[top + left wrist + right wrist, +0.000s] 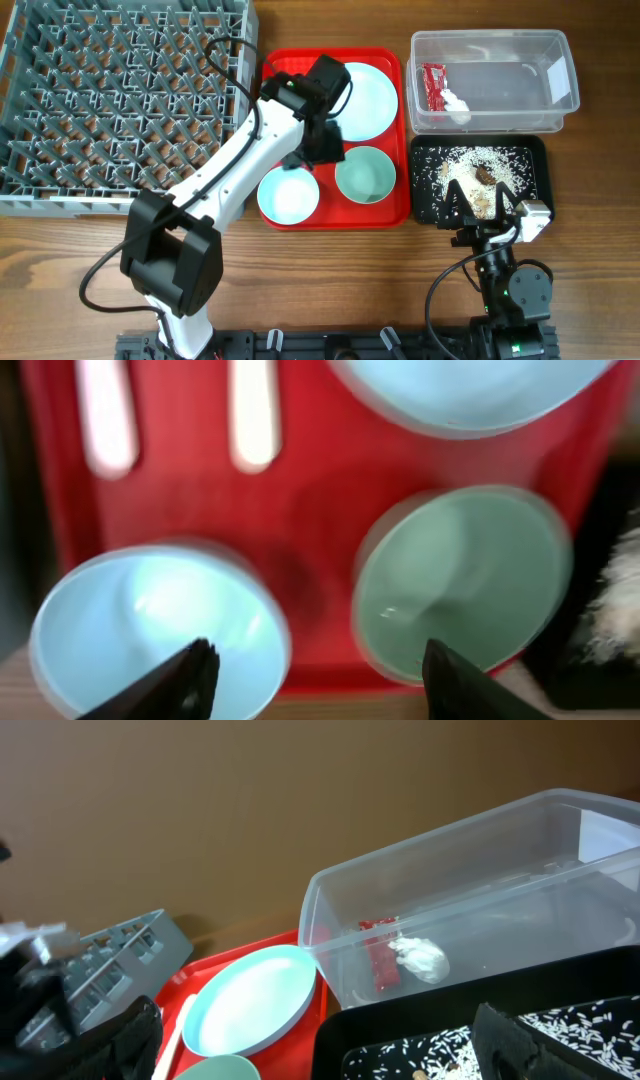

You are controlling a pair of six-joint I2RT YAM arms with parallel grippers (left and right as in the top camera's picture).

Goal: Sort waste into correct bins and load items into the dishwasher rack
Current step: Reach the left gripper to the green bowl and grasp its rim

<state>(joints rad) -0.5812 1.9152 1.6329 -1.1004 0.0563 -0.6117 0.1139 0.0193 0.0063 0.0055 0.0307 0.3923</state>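
My right gripper (478,197) hangs spread and holding nothing over the black tray (537,150), where scraps and rice (482,172) lie. My left gripper (318,665), also spread and holding nothing, hovers between the blue bowl (288,195) and the greenish bowl (365,173) on the red tray (290,62). Beyond, the wrapper (434,87) lies inside the clear tub (490,40). The rack (120,100) stands at far left.

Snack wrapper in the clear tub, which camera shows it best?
Overhead: the wrapper lies unobstructed inside the tub. Right wrist shows it only through the hazy tub wall; left wrist misses it.
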